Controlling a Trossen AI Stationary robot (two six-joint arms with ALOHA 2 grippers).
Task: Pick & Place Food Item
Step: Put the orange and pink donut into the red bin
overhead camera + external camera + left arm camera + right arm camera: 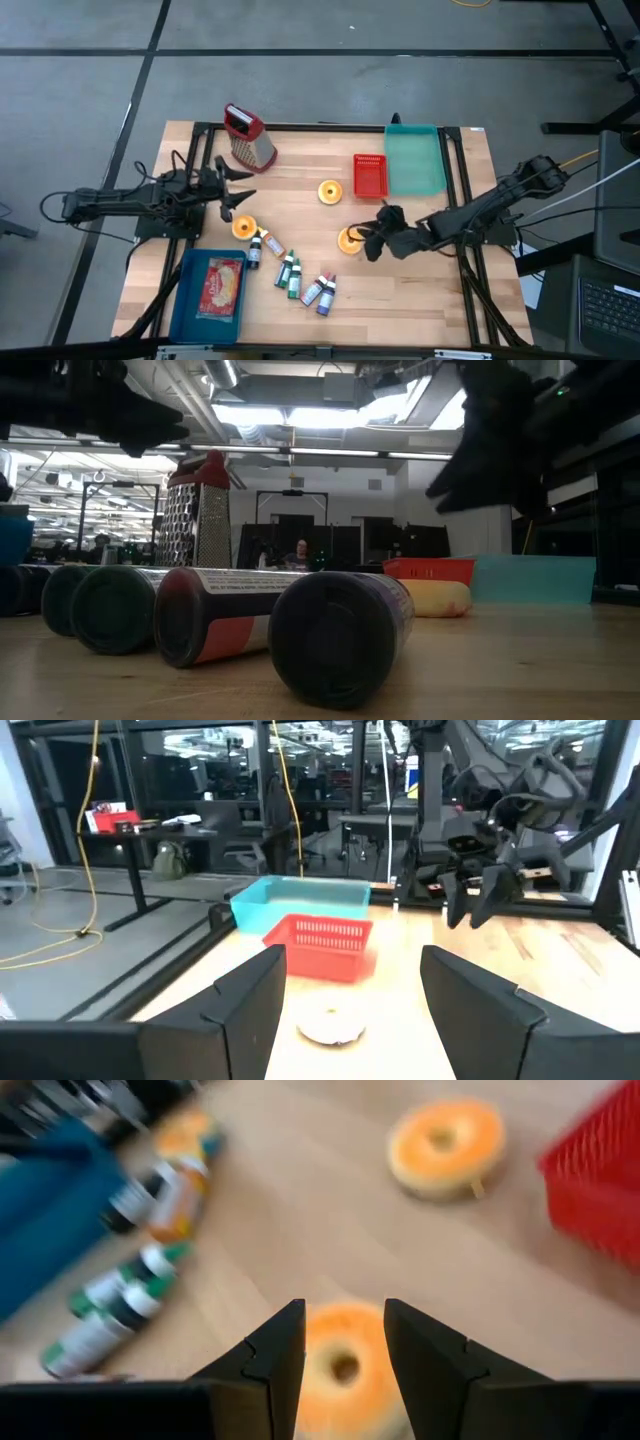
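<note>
Three orange ring-shaped food items lie flat on the wooden table: one (330,192) near the red basket (370,175), one (243,227) by the left arm, one (349,238) at the right gripper. My right gripper (370,241) hangs open, slanting down just over that last ring (340,1355), which shows in the gap between its fingers; I see no touch. My left gripper (245,188) is open and level, pointing toward the table's right edge at the middle ring (332,1025).
A teal tray (415,160) lies beside the red basket at the far right. A metal grater (248,138) stands at the far left. Several small bottles (295,275) lie near the front edge, next to a blue tray (185,300) with a food packet.
</note>
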